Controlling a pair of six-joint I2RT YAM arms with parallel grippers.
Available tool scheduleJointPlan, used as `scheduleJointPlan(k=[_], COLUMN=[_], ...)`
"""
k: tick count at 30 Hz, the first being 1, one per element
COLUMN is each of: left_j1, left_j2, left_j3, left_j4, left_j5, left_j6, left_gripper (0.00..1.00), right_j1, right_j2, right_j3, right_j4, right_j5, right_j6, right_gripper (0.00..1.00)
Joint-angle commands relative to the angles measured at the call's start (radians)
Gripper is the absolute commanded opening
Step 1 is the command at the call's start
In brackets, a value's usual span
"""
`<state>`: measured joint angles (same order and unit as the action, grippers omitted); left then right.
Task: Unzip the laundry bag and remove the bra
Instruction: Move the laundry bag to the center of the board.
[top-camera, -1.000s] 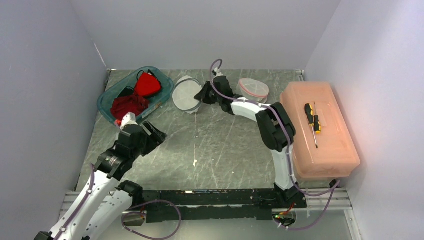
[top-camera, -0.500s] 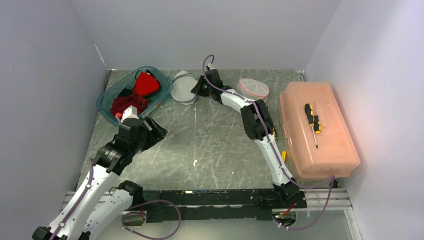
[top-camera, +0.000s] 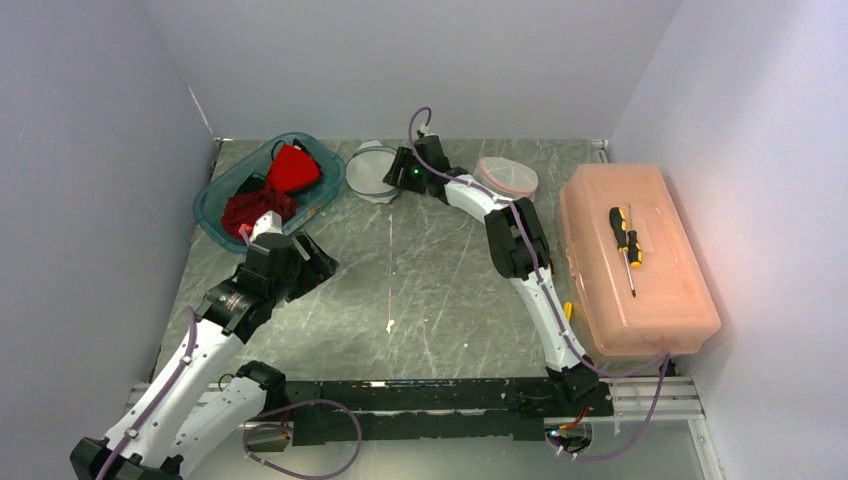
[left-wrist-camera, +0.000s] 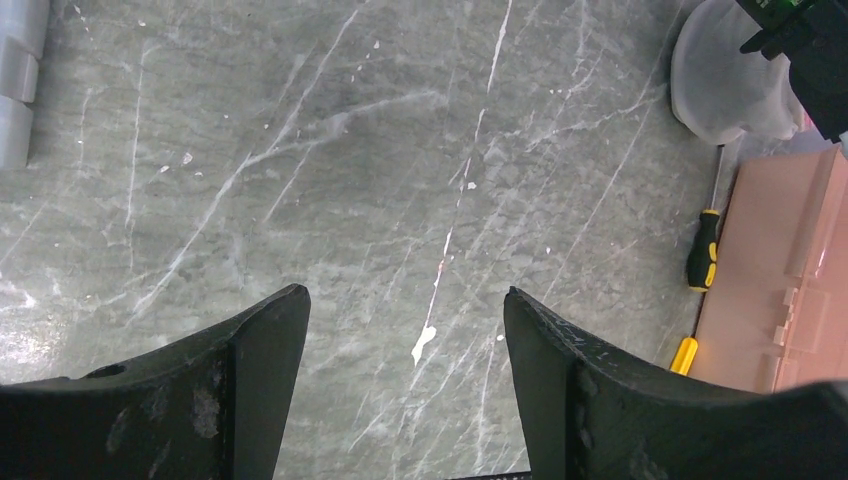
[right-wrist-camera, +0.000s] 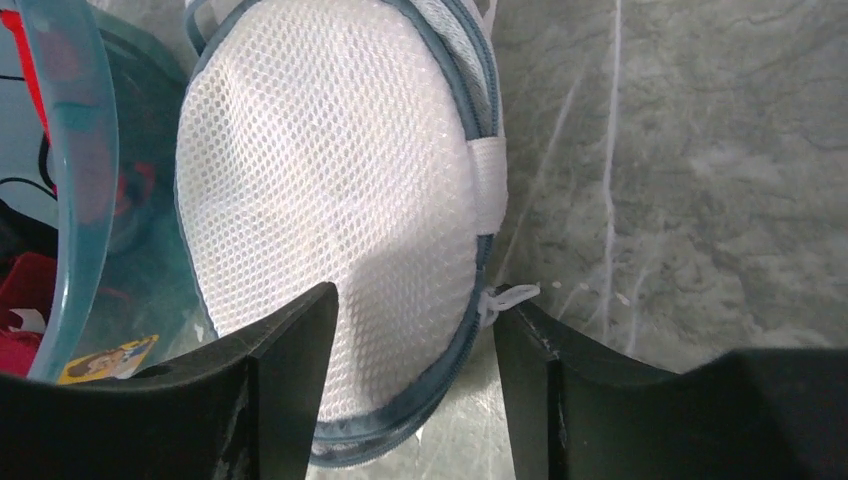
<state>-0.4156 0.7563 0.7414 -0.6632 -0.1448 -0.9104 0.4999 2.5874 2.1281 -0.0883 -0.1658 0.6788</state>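
Note:
The laundry bag (top-camera: 371, 171), a round white mesh pouch with grey-blue zipper trim, lies at the back of the table beside the teal bin (top-camera: 214, 210). My right gripper (top-camera: 394, 179) is at the bag's right edge, jaws open. In the right wrist view the bag (right-wrist-camera: 330, 190) has its rim between the open fingers of the right gripper (right-wrist-camera: 415, 297), and the white zipper pull (right-wrist-camera: 511, 295) lies by the right fingertip. A red bra (top-camera: 294, 168) with black straps rests in the bin. My left gripper (top-camera: 306, 262) hovers open over bare table, also in its wrist view (left-wrist-camera: 402, 291).
A pink lidded box (top-camera: 650, 290) stands at the right with a black-yellow screwdriver (top-camera: 624, 238) on top. A second mesh pouch with pink trim (top-camera: 506, 176) lies behind the right arm. Another screwdriver (left-wrist-camera: 704, 245) lies on the table by the box. Dark red cloth (top-camera: 256, 210) fills the bin.
My right gripper carried the laundry bag back and left toward the bin, then opened and let it go. The left arm edged slightly forward.

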Motion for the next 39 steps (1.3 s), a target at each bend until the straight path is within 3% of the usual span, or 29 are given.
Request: scheduleJointPlan(k=[1,12,22,28,39], left_j1=[0.001,0.001,0.001,0.001,0.001], left_j2=[-0.010,-0.080,-0.085,-0.026,0.028], left_j3=[0.012,-0.001,-0.066,-0.105,-0.126], left_j4=[0.032,-0.002,0.074,0.158,0.223], left_j5=[0.018,0.022,0.106,0.200,0.247], left_j6=[0.000,-0.031,-0.039,-0.039,-0.024], left_gripper=[0.76,0.82,0.85,0.84,0.84], right_j1=[-0.001,0.054,0.073,0.038,-0.017], right_j2=[-0.120,-0.462,-0.838,-0.862,-0.690], right_j3=[-0.041,-0.175,-0.576,-0.704,-0.625], right_j4=[-0.013,-0.080,-0.117,-0.130,-0.115], right_j5=[0.044,0.175,0.675,0.803,0.876], right_j6=[-0.042,-0.186,-0.450,-0.545,-0.671], right_gripper=[0.63,0.77,0.78,0.76,0.76])
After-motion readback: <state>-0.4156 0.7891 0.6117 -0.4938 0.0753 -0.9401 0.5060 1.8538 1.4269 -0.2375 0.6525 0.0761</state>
